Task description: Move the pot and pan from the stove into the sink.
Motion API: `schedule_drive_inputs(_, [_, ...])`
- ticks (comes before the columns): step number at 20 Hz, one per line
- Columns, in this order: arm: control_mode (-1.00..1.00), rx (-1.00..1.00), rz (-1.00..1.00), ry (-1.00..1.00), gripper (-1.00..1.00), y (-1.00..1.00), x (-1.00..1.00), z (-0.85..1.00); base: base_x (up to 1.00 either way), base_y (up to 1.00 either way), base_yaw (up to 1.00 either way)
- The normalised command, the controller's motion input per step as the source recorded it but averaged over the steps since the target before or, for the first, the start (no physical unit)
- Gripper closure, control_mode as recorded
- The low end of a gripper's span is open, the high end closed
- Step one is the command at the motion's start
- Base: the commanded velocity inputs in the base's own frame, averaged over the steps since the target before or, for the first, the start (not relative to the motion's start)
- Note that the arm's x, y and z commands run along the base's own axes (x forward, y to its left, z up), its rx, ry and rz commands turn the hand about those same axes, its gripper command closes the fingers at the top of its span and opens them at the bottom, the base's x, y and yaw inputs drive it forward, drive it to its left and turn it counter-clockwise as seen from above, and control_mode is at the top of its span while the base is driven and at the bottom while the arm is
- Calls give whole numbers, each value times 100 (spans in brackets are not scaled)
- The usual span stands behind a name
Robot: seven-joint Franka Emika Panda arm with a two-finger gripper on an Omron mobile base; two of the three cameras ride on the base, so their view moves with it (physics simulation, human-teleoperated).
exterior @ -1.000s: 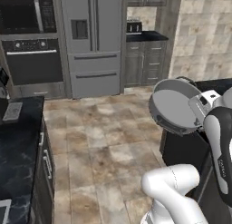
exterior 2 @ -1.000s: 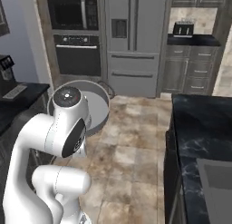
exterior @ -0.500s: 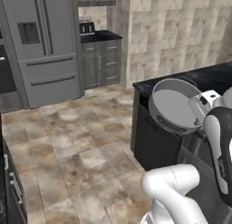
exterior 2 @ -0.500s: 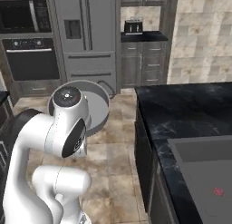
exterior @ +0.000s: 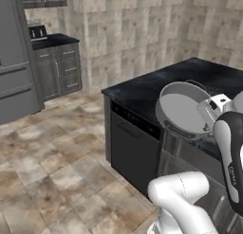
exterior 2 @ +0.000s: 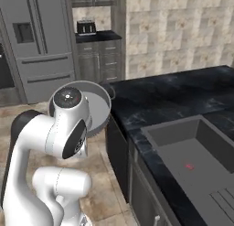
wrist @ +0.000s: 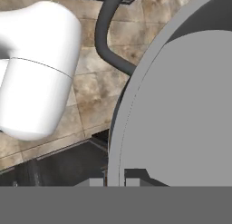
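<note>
No legible writing anywhere. End effector (wrist: 113, 181) clenched on the rim of the pot (exterior: 182, 110), held tilted in the air beside the black bench (exterior 2: 183, 99). Sink (exterior 2: 196, 154) recessed in that bench. Fridge (exterior 2: 39, 46) and toaster (exterior 2: 85, 27) stand close together behind.

Pot (exterior 2: 98, 106) half hidden behind the arm's white joint in right base view; cut by right edge in hand view. Sink (exterior 2: 192, 149) cut off at right and bottom edges. Gripper (wrist: 114, 181) tips barely visible, clamped on pot rim.
</note>
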Motion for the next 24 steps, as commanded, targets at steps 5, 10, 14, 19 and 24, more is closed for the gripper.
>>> schedule_drive_inputs(5, [100, 0, 0, 0, 100, 0, 0, 0, 8, -13, -44])
schedule_drive_inputs(10, [100, 0, 0, 0, 100, 0, 0, 0, 6, -15, -44])
schedule_drive_inputs(14, [100, 0, 0, 0, 100, 0, 0, 0, 4, -18, -43])
schedule_drive_inputs(19, [100, 0, 0, 0, 100, 0, 0, 0, 2, -18, -43])
schedule_drive_inputs(24, [100, 0, 0, 0, 100, 0, 0, 0, 3, -17, -43])
